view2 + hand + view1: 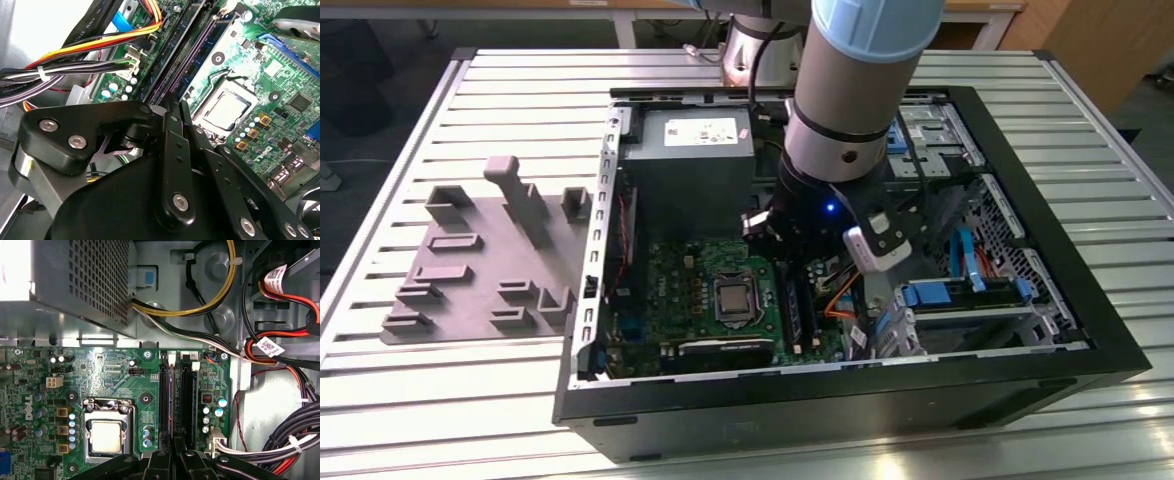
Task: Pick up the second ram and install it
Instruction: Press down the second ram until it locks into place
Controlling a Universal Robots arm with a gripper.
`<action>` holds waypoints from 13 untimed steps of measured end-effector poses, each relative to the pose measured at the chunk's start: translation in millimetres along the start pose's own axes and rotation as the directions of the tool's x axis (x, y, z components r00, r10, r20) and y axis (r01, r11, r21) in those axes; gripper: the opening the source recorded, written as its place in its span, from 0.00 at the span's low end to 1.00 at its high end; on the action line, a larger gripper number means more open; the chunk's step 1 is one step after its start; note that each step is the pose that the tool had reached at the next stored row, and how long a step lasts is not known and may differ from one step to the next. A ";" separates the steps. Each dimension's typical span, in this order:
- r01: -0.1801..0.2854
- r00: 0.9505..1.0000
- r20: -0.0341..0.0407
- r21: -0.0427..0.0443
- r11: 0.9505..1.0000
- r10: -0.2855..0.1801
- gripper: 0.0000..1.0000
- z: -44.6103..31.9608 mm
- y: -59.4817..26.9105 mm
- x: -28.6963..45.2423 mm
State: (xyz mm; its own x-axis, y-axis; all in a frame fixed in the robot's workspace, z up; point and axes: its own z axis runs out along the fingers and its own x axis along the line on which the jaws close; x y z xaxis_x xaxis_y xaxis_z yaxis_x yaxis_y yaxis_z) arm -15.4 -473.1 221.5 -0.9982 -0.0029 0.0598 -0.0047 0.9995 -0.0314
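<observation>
My gripper [790, 245] is down inside the open computer case, over the black memory slots [176, 395] beside the processor socket [107, 436]. Its black fingers [172, 115] are pressed together, and nothing shows between them. Their tips point at the slots [187, 55] in both wrist views. In the exterior view a dark stick with black chips, the second ram [790, 300], stands on edge in the slot area just below the fingers. Whether the tips touch it is hidden by the gripper body.
The grey moulded tray [467, 265] with raised blocks lies outside the case on the exterior view's left. The power supply [687, 150], bundled cables [280, 435] and blue drive brackets [961, 290] crowd the case around the gripper. The case walls [854, 400] rise on all sides.
</observation>
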 end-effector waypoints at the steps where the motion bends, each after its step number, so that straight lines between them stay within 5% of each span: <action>1: 0.000 1.000 0.000 0.000 1.000 0.000 0.14 0.2 0.0 0.0; 13: 0.000 1.000 0.000 0.000 1.000 0.000 0.14 4.5 0.1 -0.3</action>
State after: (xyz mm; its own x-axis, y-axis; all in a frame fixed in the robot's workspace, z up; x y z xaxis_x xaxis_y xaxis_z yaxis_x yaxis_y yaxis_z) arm -15.4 -473.1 217.0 -0.9982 -0.0028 0.0599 -0.0047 0.9995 -0.0317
